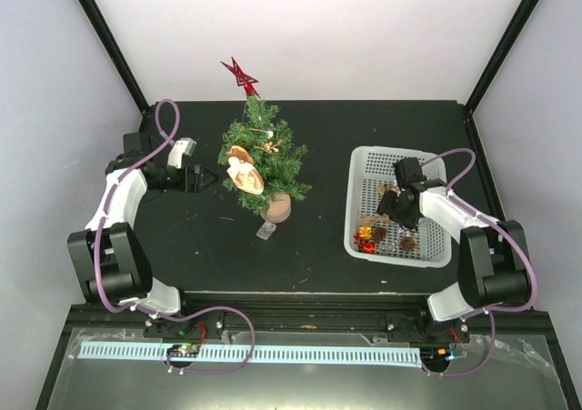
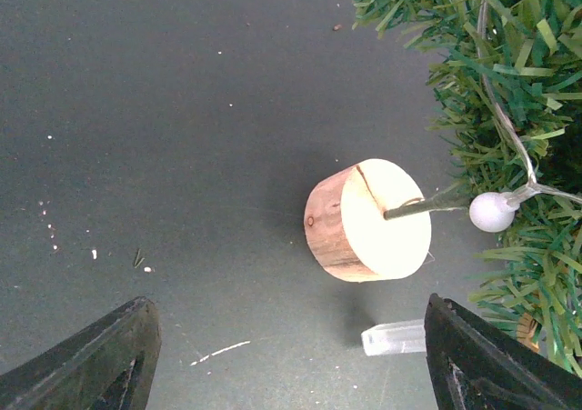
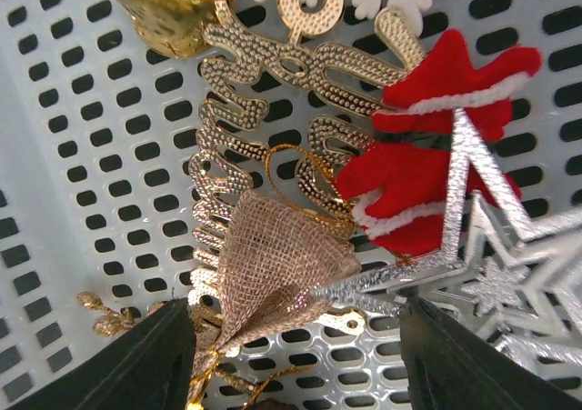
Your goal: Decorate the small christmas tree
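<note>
**Small christmas tree [image 1: 262,160] mid-table, both grippers open**

One small christmas tree stands on its round wooden base [image 1: 276,208] near the middle of the black table [image 1: 300,128], its tip toward the far edge. It carries one red star [image 1: 240,74] on top and one cream-and-brown figure [image 1: 244,170] hung on its left side. One clear plastic piece [image 1: 265,231] lies just beside the base, on the near side.

The left gripper [image 1: 207,181] sits just left of the tree. Its fingers are spread wide with nothing between them.

One white basket [image 1: 355,201] rests toward the right edge. The right gripper [image 1: 393,208] hangs inside it, fingers apart. Right under it the wrist view shows one burlap bell [image 3: 277,260], one gold lettering piece [image 3: 245,110], one gold bell [image 3: 168,10] and one red Santa suit. How many silver stars [image 3: 496,265] there are I cannot tell.
</note>
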Tool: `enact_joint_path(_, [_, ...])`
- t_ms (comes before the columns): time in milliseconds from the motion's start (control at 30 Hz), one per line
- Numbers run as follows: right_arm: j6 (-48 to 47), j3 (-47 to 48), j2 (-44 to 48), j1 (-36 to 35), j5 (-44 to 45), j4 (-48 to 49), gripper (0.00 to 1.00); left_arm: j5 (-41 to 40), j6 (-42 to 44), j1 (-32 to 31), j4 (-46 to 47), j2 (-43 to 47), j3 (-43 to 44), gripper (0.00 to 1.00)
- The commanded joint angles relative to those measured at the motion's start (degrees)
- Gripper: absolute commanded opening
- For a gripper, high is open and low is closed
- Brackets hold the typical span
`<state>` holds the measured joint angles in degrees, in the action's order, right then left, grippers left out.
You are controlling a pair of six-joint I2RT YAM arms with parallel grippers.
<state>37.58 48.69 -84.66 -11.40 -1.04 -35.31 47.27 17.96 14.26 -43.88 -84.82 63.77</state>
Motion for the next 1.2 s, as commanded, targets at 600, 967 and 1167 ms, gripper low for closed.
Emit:
enact_joint_path(600, [-0.1, 1.3, -3.4, 0.9, -3.6, 4.5, 0.14, 2.7, -0.8, 0.2, 2.9, 1.0, -1.4, 0.80])
enact_joint_path(967, [-2.6, 2.8, -0.8, 1.1, 0.4, 2.1, 0.23, 3.8, -0.8, 0.2, 2.9, 0.1, -1.6, 0.80])
enact_joint_path(1167, [-2.8, 3.3, -0.3, 1.1, 0.8, 3.4, 0.02, 4.2, -0.7, 0.2, 2.6, 0.0, -1.5, 0.80])
